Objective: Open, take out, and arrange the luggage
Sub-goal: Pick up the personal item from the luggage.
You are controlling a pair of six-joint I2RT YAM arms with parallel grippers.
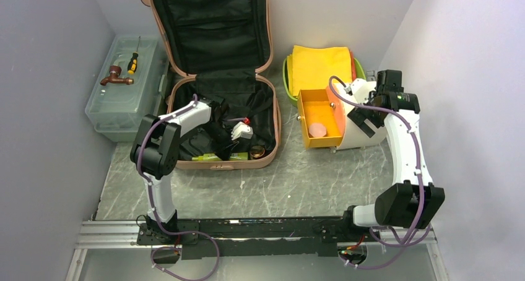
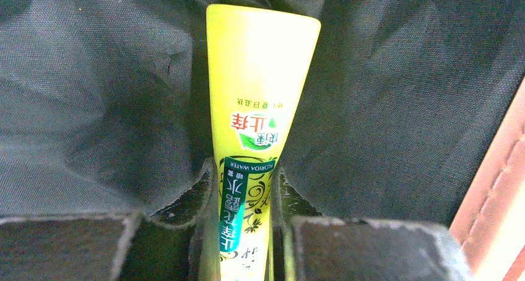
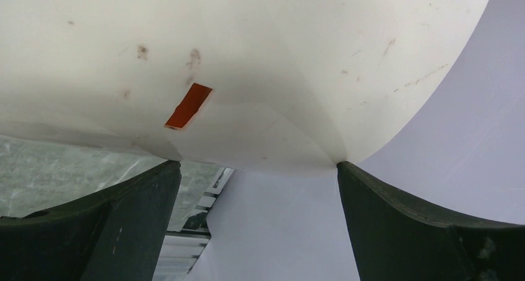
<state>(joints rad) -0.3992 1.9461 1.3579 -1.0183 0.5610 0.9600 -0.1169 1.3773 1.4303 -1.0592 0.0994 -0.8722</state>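
On table, left arm bends into luggage, fingers gripping tube; right fingers spread.

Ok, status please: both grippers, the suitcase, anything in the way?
Left gripper astride yellow bottle inside suitcase, grip unclear. Right gripper open, at white box. Suitcase open, things inside. No obstruction seen.

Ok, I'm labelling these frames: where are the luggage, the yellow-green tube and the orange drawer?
luggage (image 1: 210, 27): top external view, black lining of the open lid.
yellow-green tube (image 2: 260, 58): left wrist view, plain upper body.
orange drawer (image 1: 314, 108): top external view, inner floor.
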